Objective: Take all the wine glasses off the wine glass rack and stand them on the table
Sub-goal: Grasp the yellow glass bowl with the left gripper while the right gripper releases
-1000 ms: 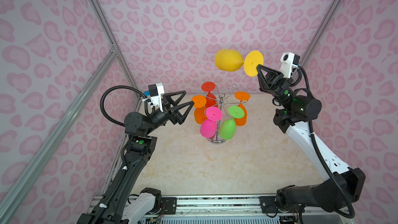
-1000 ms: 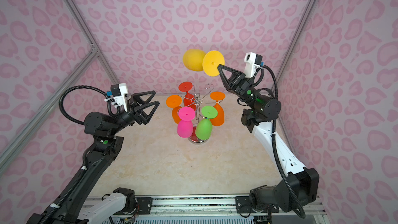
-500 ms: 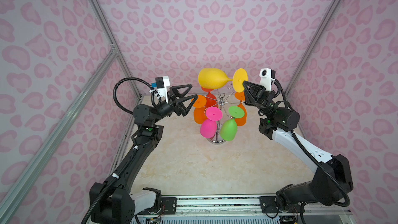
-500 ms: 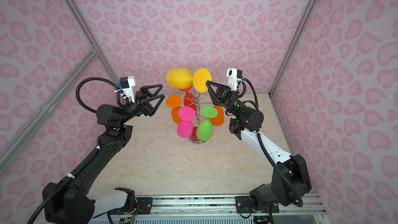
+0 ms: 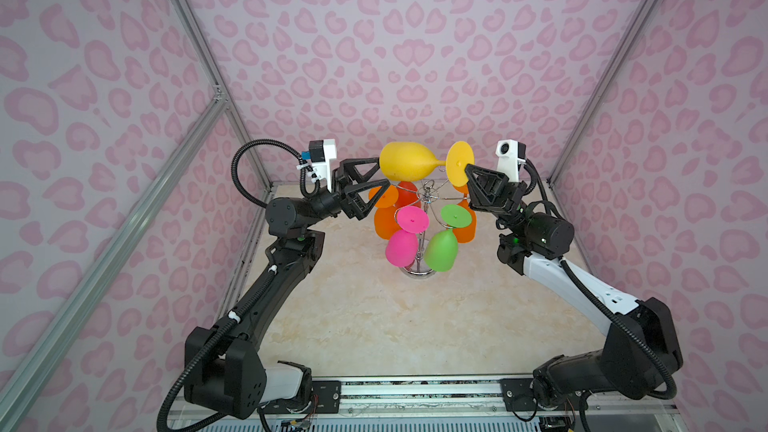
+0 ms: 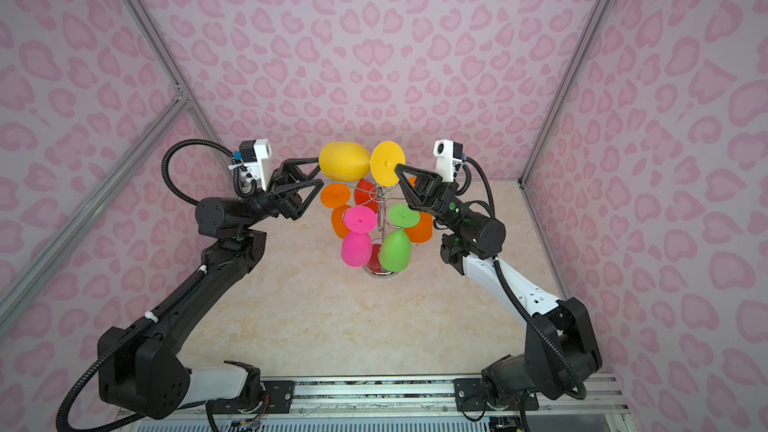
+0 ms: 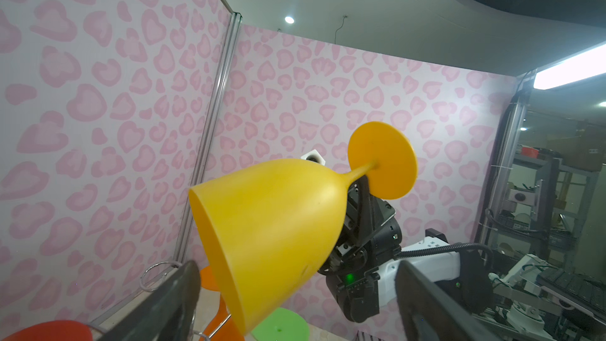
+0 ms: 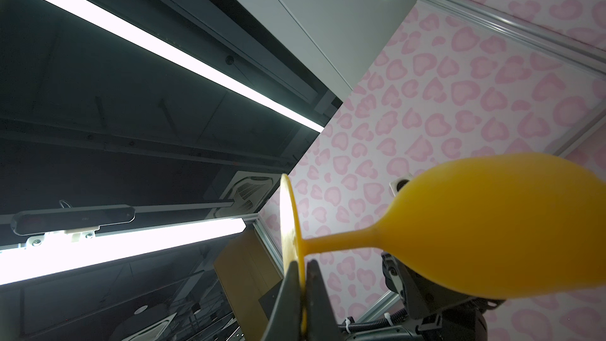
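Observation:
The yellow wine glass (image 5: pixel 409 166) (image 6: pixel 345 166) lies level in the air above the wine glass rack (image 5: pixel 424 195) (image 6: pixel 380 193), free of its hooks. My right gripper (image 5: pixel 467 168) (image 6: pixel 397 167) (image 8: pixel 303 277) is shut on the rim of the glass's round foot. My left gripper (image 5: pixel 380 172) (image 6: pixel 320 169) (image 7: pixel 295 273) stands open at the bowl's open end. In the left wrist view the bowl (image 7: pixel 278 221) sits between the two spread fingers; I cannot tell if they touch it. The right wrist view shows the stem and bowl (image 8: pixel 492 227).
A pink glass (image 5: pixel 401 247), a green glass (image 5: pixel 441 249), orange glasses (image 5: pixel 384 220) and a red one (image 5: pixel 405 193) hang bowl-down on the rack, just under both grippers. Pink patterned walls close in left, back and right. A metal rail (image 5: pixel 415 392) runs along the front.
My right arm has carried the yellow glass down and left, to just above the rack. My left gripper has risen and moved right until its open fingers reach the bowl.

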`<move>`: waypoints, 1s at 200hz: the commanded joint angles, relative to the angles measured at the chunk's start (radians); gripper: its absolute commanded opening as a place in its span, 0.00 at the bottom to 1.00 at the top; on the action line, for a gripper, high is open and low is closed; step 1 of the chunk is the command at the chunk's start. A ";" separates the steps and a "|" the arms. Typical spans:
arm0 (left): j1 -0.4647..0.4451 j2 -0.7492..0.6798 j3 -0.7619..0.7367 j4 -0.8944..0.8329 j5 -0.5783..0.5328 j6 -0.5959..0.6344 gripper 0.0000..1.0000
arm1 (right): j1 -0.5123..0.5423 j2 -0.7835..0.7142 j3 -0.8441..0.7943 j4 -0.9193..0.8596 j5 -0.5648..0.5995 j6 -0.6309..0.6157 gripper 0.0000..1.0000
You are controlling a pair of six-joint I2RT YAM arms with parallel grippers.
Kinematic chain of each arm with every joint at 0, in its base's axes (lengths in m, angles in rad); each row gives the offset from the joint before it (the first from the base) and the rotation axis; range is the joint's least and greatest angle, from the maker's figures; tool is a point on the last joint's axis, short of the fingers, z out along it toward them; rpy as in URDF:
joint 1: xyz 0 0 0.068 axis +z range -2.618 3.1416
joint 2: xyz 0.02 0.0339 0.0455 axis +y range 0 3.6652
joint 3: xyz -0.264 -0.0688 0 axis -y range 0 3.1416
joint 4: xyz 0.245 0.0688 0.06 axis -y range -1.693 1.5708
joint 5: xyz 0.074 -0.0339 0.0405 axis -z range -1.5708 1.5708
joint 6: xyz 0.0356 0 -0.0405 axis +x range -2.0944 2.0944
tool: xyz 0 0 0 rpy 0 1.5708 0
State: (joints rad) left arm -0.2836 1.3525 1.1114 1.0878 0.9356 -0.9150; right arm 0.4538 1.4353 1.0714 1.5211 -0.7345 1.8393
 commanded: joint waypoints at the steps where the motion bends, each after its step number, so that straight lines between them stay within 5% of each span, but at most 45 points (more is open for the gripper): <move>1: -0.018 0.017 0.018 0.059 0.029 -0.017 0.93 | 0.006 0.003 -0.001 0.039 -0.003 -0.007 0.00; 34: -0.039 0.031 0.019 0.079 0.034 -0.032 0.82 | 0.008 -0.005 -0.014 0.037 -0.003 -0.009 0.00; 158: -0.046 0.003 0.008 0.103 0.025 -0.055 0.10 | 0.001 0.042 -0.014 0.038 -0.020 0.021 0.02; 200: -0.051 -0.032 0.005 0.122 0.038 -0.073 0.02 | -0.025 0.056 -0.013 0.037 -0.029 0.029 0.27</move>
State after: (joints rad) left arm -0.3344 1.3373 1.1183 1.2289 1.0374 -0.9863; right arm 0.4385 1.4834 1.0565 1.5196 -0.6586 1.8954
